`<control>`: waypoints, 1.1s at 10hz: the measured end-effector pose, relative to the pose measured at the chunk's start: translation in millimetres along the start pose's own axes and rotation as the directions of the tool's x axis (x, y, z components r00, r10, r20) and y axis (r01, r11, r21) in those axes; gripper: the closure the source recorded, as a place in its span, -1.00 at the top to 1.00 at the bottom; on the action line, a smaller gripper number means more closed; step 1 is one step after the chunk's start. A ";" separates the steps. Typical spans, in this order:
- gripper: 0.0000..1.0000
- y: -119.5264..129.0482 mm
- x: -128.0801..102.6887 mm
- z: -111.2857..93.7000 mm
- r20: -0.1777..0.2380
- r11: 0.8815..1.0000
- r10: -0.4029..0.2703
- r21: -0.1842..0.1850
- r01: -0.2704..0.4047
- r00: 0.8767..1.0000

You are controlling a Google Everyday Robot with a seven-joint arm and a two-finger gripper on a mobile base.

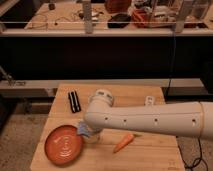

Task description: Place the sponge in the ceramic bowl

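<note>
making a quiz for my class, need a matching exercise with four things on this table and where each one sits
Things:
1. ceramic bowl
2. sponge
3. carrot
4. black object

Places:
a. rear left of the table
b. at the bowl's right rim, where the gripper is
c. front left of the table
d. just in front of the arm, mid-table

Pairs: 1-c, 2-b, 3-d, 4-a
</note>
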 end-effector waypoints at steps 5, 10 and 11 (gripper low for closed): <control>-1.00 -4.7 -28.6 3.2 0.032 0.999 -0.048 -0.007 0.049 0.998; -1.00 -10.2 -44.2 9.2 0.064 0.996 -0.091 -0.003 0.092 0.994; -1.00 -11.9 -48.6 11.6 0.069 0.995 -0.100 -0.004 0.101 0.993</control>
